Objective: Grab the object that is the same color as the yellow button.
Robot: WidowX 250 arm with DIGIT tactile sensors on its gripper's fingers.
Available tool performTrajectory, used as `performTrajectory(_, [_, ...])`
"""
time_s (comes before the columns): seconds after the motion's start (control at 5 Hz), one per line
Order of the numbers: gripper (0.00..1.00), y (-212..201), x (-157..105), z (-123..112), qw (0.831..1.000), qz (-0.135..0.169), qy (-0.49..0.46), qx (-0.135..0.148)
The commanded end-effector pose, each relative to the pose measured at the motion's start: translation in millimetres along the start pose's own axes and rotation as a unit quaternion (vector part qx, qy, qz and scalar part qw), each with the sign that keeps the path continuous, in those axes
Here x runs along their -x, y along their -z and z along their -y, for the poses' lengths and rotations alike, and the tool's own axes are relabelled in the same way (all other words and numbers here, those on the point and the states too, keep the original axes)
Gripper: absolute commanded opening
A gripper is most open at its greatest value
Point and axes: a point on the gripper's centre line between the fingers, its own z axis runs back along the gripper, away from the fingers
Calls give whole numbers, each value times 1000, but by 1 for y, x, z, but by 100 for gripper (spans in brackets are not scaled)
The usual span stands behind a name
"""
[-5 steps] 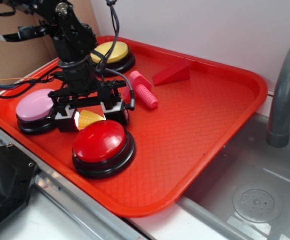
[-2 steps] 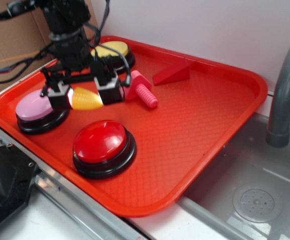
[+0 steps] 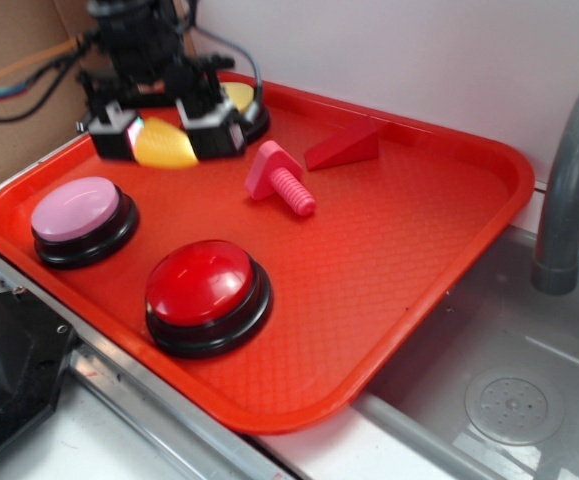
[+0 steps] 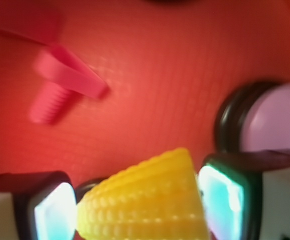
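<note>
The small yellow waffle-textured object (image 3: 165,146) hangs well above the red tray (image 3: 409,230), clamped between the two pads of my gripper (image 3: 163,140), which is shut on it. The wrist view shows the yellow object (image 4: 145,200) filling the gap between the glowing pads (image 4: 224,196). The yellow button (image 3: 241,100) sits at the tray's back left, mostly hidden behind the gripper.
A pink-topped button (image 3: 77,214) and a red-topped button (image 3: 203,288) stand at the tray's front left. A pink bolt (image 3: 283,180) and a red triangular wedge (image 3: 343,148) lie mid-tray. A sink with a grey faucet (image 3: 569,190) is on the right.
The gripper has risen with the yellow object held in it, from beside the red button to well above the tray.
</note>
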Motion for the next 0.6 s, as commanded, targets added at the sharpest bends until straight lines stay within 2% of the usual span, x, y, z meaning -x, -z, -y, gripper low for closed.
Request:
performTrajectory(0.0, [0, -53, -25, 10, 991, 45, 127, 2])
performTrajectory(0.2, [0, -56, -28, 16, 983, 56, 177, -9])
performTrajectory(0.4, [0, -44, -26, 8, 983, 45, 176, -33])
